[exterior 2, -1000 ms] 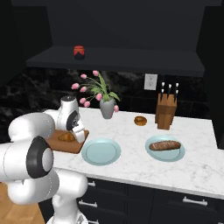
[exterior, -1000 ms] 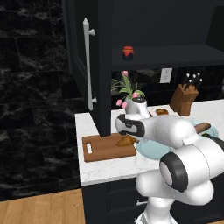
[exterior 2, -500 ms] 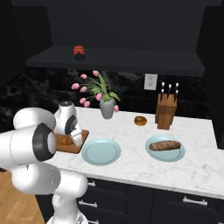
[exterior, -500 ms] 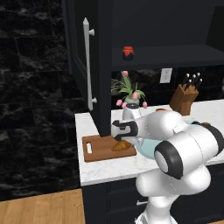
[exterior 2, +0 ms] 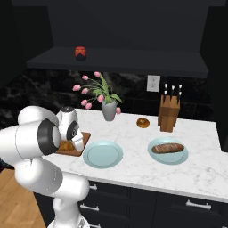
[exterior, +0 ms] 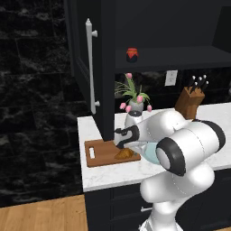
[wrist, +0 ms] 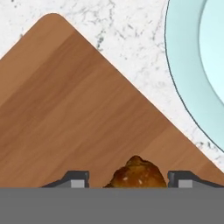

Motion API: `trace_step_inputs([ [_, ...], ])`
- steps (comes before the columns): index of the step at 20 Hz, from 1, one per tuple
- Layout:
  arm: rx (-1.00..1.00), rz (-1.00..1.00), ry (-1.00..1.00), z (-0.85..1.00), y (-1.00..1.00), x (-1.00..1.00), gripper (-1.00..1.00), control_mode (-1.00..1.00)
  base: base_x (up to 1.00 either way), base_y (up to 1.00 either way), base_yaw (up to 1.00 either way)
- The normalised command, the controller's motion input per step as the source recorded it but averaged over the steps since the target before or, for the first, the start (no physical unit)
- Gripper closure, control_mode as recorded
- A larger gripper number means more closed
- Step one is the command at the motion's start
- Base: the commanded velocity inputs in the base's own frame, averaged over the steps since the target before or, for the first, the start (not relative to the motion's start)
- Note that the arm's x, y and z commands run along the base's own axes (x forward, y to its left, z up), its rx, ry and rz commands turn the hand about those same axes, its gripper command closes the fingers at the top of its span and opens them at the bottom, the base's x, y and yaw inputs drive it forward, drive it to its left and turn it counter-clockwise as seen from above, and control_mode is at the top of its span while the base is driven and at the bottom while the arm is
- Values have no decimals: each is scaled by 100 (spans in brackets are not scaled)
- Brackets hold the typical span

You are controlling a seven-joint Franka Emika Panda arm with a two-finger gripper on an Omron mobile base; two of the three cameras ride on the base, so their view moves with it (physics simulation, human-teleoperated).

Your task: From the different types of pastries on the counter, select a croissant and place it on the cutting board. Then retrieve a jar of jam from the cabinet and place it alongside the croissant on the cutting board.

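Observation:
The golden croissant [wrist: 138,173] sits between my two fingertips [wrist: 76,179], low over the reddish wooden cutting board [wrist: 65,109]. In the left base view my gripper [exterior: 125,149] is open around the croissant [exterior: 126,154], which rests on or just above the right end of the cutting board [exterior: 101,153]. The right base view shows the same gripper [exterior 2: 71,143] and croissant [exterior 2: 67,146] partly behind my arm. A red jar of jam [exterior: 131,54] [exterior 2: 80,52] stands on the shelf of the black cabinet [exterior: 106,67], whose door hangs open. Two other pastries lie on the counter [exterior 2: 178,173]: a ring [exterior 2: 143,123] and a dark loaf [exterior 2: 167,148].
An empty teal plate [exterior 2: 103,154] [wrist: 192,65] lies just right of the board. The loaf's teal plate [exterior 2: 156,156] is further right. A vase of pink tulips [exterior 2: 109,109] and a knife block [exterior 2: 169,113] stand at the back. The cabinet door's white bar handle [exterior: 91,67] juts out above the board.
My arm has swung left and down, bringing the croissant lower over the cutting board. The jaws have opened, letting go of it.

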Motion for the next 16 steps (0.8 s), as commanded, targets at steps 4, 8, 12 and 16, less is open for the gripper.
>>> trace_step_inputs([
  [4, 0, 0, 0, -23, 0, 0, 100, -100, 0, 0, 0],
  [8, 0, 0, 0, -21, 0, 0, -100, -100, 0, 0, 0],
  [12, 0, 0, 0, -28, 0, 0, -100, -100, 0, 0, 0],
  [16, 0, 0, -2, -25, 0, 0, -100, -100, 0, 0, 0],
])
